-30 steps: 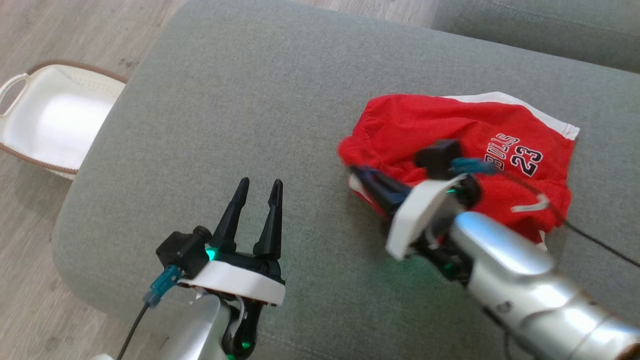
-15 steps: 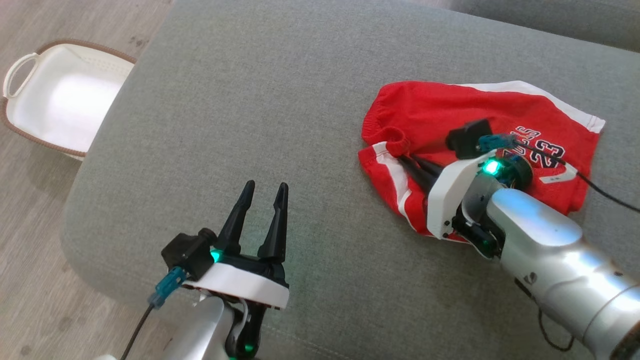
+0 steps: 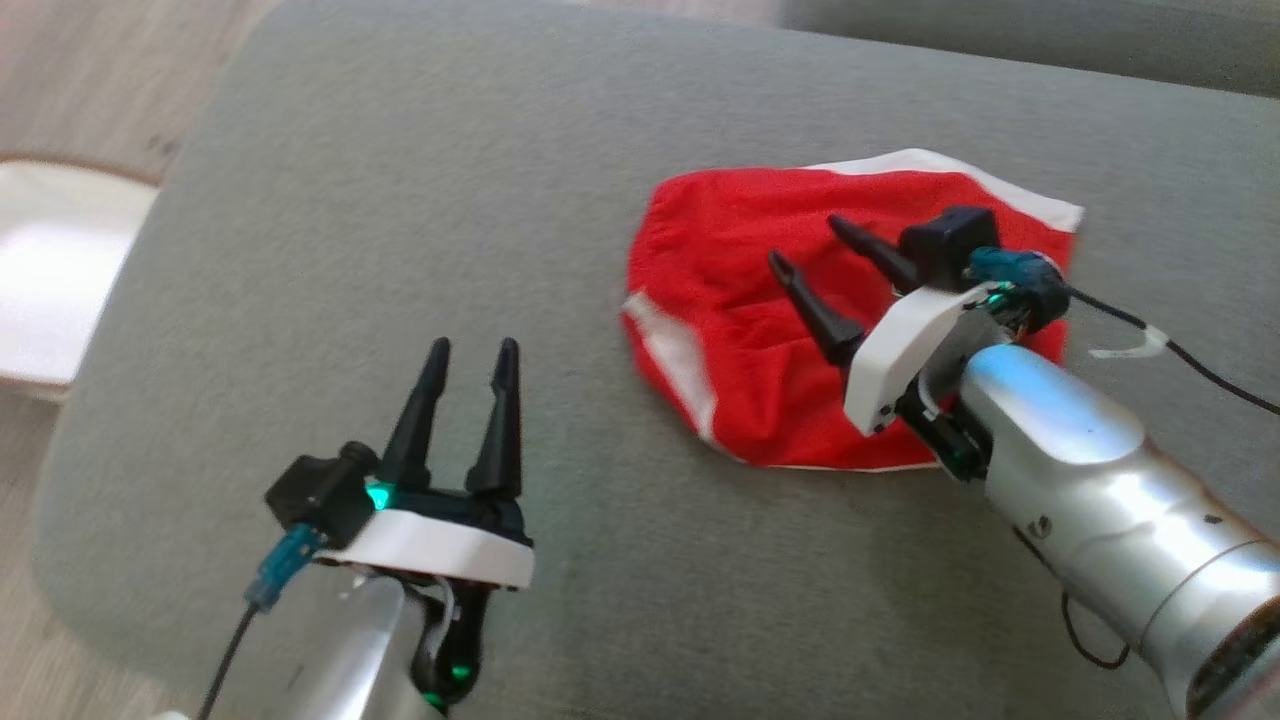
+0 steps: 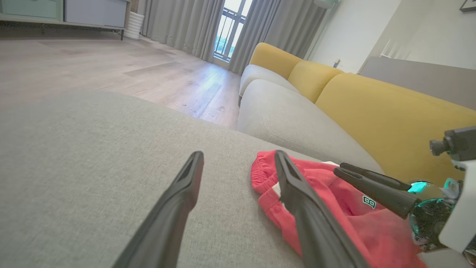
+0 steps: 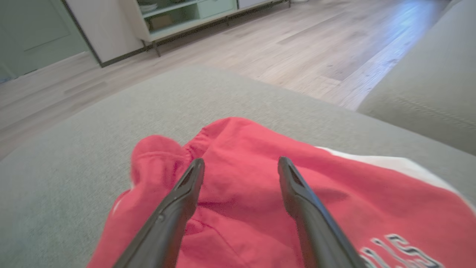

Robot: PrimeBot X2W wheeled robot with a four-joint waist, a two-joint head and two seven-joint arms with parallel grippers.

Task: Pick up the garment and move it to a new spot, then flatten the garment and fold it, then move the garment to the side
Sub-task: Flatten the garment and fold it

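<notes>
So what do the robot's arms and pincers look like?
Both match: a shiny silver forearm, a white collar, then two long, tapered black fingers. The left gripper and right gripper each carry a black camera block with a teal plug, a thin black cable and a small green light.

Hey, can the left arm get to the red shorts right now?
Probably yes: only bare cushion lies between the open left pincer and the near edge of the red shorts.

1. Shorts (image 3: 740, 300) lie on the ottoman (image 3: 400, 200), toward 2 o'clock from its middle.
2. Right gripper (image 3: 806, 241) hangs over the shorts.
3. Left gripper (image 3: 472, 345) sits at 7 o'clock, well apart from them.
4. Basket (image 3: 60, 270) stands on the floor (image 3: 100, 80) at 9 o'clock.
</notes>
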